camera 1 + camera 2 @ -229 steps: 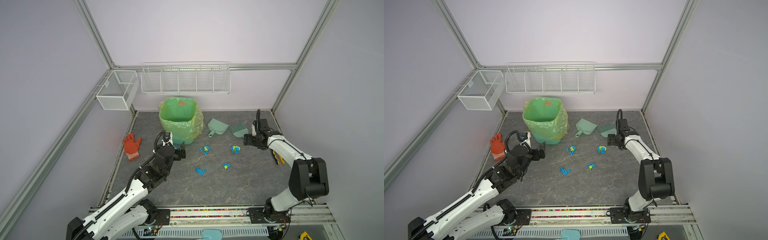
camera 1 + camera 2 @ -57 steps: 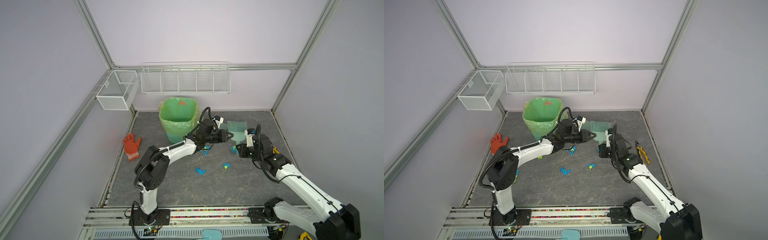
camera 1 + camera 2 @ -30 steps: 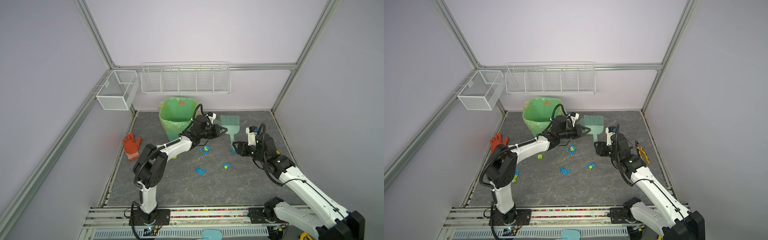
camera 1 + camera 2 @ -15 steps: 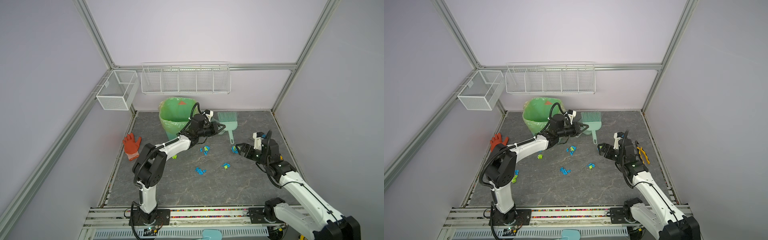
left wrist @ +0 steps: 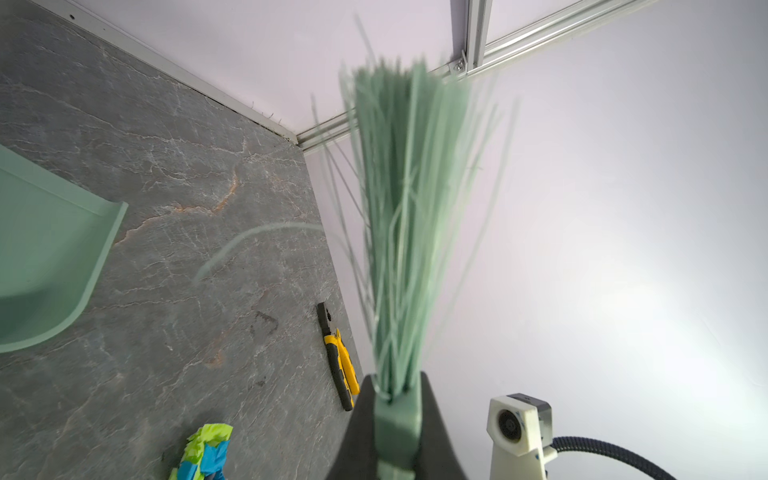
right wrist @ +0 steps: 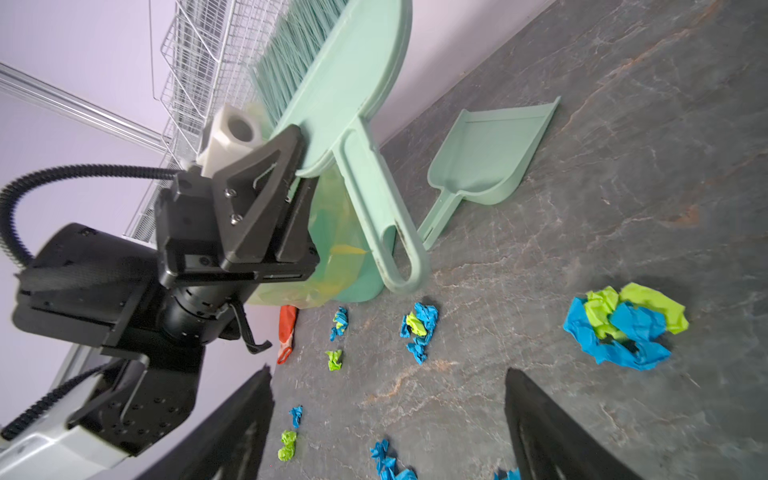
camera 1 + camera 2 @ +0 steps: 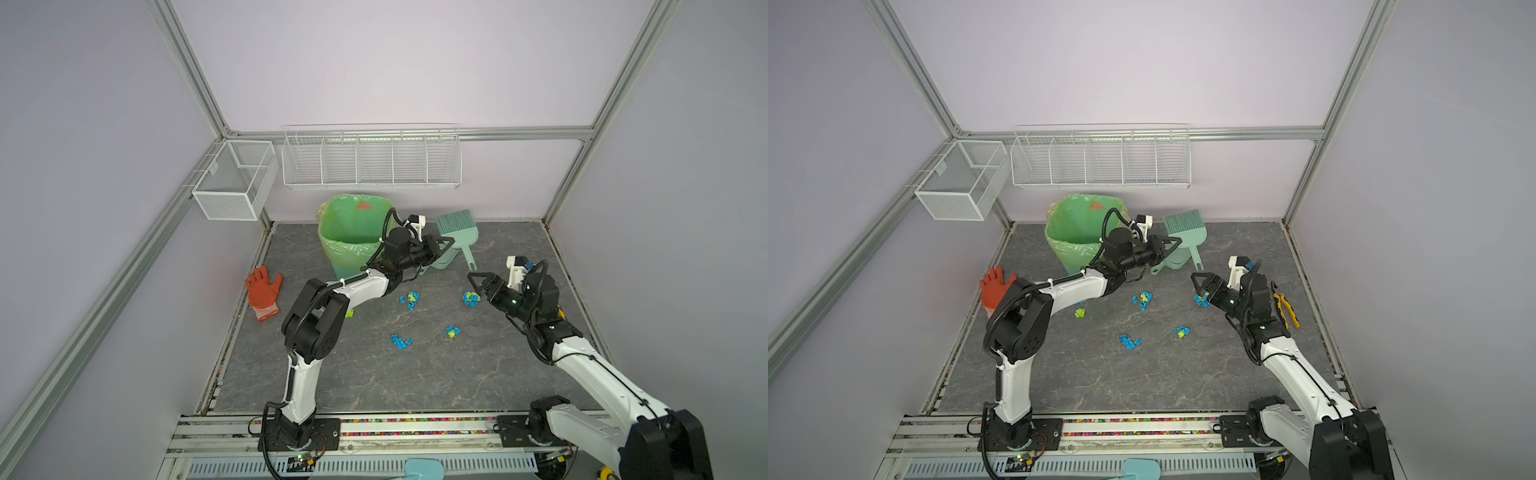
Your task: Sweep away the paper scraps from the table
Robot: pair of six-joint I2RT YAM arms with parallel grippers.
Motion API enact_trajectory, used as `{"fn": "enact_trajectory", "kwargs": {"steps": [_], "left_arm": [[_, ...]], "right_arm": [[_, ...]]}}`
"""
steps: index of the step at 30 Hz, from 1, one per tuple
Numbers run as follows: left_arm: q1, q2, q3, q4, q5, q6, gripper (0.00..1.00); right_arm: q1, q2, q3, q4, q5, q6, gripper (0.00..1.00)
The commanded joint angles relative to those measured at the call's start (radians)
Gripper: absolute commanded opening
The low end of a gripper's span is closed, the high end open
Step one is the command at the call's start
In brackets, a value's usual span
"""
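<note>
1. Left gripper [image 7: 444, 244] jaws clamped on brush [image 7: 459, 235] at its head, bristles up, handle hanging free. Not a sweeping pose; likely offering the handle.
2. Right gripper [image 7: 478, 286] jaws wide apart, empty, facing that handle, just beside one scrap.
3. Paper scraps [image 7: 411, 299] lie scattered mid-worktop [image 7: 374, 374]; none swept yet.
4. Dustpan [image 6: 490, 153] lies flat near bin [image 7: 353, 232], likely waiting to take the scraps.
</note>
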Motion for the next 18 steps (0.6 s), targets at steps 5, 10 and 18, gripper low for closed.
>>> {"fn": "enact_trajectory", "kwargs": {"steps": [5, 10, 18], "left_arm": [[0.003, 0.001, 0.014, 0.166, -0.006, -0.097, 0.00], [0.005, 0.013, 0.002, 0.211, 0.002, -0.118, 0.00], [0.014, 0.026, -0.016, 0.251, 0.013, -0.111, 0.00]], "right_arm": [[-0.053, 0.124, -0.005, 0.299, -0.071, 0.152, 0.94], [-0.058, 0.228, 0.015, 0.475, -0.112, 0.208, 0.91], [-0.058, 0.305, 0.021, 0.676, -0.121, 0.273, 0.69]]}}
